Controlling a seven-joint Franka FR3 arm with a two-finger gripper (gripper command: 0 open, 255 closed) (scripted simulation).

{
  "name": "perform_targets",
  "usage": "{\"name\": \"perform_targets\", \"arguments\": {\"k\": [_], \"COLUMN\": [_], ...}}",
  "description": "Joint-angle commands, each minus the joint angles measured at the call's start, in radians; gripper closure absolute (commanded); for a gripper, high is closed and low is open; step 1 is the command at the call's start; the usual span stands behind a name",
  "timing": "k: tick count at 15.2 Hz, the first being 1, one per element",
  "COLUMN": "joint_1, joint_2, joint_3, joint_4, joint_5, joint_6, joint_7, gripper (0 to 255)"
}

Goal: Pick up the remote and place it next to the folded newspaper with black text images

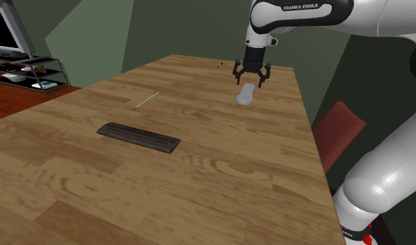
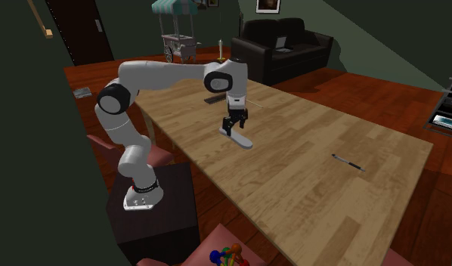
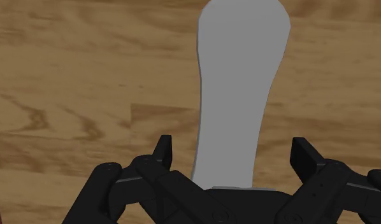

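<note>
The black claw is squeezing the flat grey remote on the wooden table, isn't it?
No. The black gripper is open, not squeezing: its fingers stand apart on either side of the flat grey remote on the wooden table, touching nothing. The wrist view shows the gaps.

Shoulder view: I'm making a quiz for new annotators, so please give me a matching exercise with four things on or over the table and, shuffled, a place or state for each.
Things
1. remote
2. folded newspaper
3. thin stick
4. end effector

Descriptions
A. dark grey, lying flat, nearest the camera
B. open, fingers apart on either side of another thing
C. pale grey, right under the end effector
D. pale and slim, lying farther from the camera than the newspaper

Pairs: 1-C; 2-A; 3-D; 4-B
</note>
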Motion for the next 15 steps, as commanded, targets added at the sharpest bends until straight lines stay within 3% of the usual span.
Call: {"name": "perform_targets", "arguments": {"k": [1,4,12,13,15], "joint_1": [0.0,0.0,0.0,0.0,0.0], "joint_2": [0.0,-0.004,-0.004,-0.004,-0.004], "joint_3": [0.0,0.001,0.001,0.001,0.001], "joint_4": [-0.025,-0.077,-0.077,-0.077,-0.077], "joint_5": [0.0,0.001,0.001,0.001,0.001], "joint_6": [0.025,0.074,0.074,0.074,0.074], "joint_7": [0.004,0.004,0.004,0.004,0.004], "gripper": [0,0,0,255,255]}}
